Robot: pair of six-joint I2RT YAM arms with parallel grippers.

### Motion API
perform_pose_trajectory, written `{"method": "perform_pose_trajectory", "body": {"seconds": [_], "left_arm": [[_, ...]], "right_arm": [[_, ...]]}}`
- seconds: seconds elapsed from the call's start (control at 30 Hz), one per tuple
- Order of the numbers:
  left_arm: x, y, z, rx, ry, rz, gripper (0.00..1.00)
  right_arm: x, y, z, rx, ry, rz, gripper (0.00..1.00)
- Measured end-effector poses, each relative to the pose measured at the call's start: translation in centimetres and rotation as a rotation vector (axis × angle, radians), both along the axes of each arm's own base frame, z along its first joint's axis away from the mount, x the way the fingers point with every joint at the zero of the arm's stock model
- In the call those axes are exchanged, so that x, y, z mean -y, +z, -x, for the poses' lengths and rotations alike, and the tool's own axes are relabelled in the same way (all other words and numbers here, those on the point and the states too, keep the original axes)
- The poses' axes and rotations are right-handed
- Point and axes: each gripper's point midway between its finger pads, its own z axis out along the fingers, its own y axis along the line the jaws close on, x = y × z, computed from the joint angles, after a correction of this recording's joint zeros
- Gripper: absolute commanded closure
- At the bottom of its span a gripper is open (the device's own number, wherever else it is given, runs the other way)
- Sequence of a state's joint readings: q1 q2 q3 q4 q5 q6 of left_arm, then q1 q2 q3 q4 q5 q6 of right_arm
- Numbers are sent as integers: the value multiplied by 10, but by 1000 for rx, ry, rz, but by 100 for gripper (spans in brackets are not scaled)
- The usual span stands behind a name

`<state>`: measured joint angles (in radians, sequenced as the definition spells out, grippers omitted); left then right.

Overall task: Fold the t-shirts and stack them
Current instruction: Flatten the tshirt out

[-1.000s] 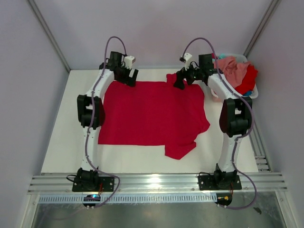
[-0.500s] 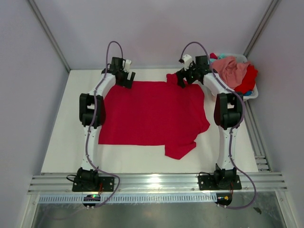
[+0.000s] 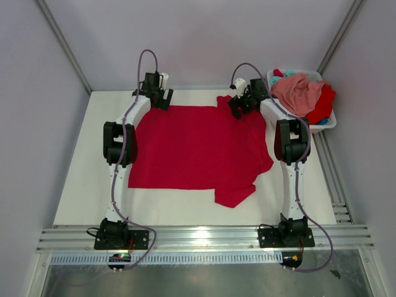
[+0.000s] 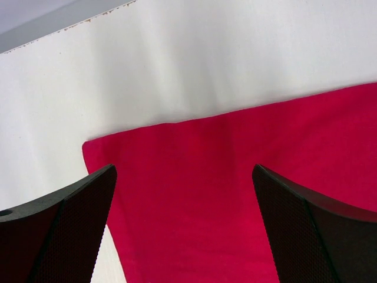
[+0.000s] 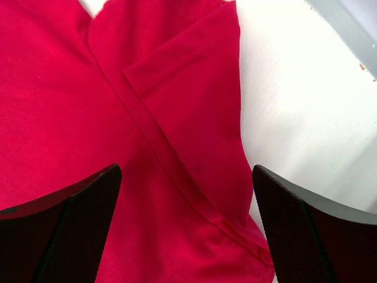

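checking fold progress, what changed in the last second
The left gripper edged toward the far edge of the table, above a corner of the red t-shirt. The right arm swung its elbow inward, uncovering more of the basket; the right gripper moved down toward the t-shirt. Nothing gripped or released. The t-shirt stayed spread flat.

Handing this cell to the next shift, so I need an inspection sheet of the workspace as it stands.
Surface: white table, flat and matte.
Job's things: red t-shirt spread flat on the table, its far right sleeve partly folded over; pink shirt, more red cloth and teal cloth heaped in the basket.
Clutter: white basket at the far right corner.
Grippers: left gripper and right gripper both open, holding nothing, over the t-shirt's far edge.
Cables: one cable loops above each wrist, away from the cloth.
Surroundings: grey walls; metal rail along the near edge.
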<state>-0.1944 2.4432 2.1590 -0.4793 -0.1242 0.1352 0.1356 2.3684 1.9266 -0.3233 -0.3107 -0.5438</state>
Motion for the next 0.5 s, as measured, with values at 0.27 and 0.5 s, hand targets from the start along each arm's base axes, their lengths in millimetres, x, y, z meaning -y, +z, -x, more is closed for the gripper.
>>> {"method": "perform_pose_trajectory", "body": {"seconds": [0.27, 0.5], "left_arm": [[-5, -9, 0, -11, 14, -24, 1], [-7, -22, 2, -30, 15, -38, 1]], "right_arm": [[9, -6, -1, 3, -8, 63, 4], [13, -3, -8, 50, -21, 141, 5]]}}
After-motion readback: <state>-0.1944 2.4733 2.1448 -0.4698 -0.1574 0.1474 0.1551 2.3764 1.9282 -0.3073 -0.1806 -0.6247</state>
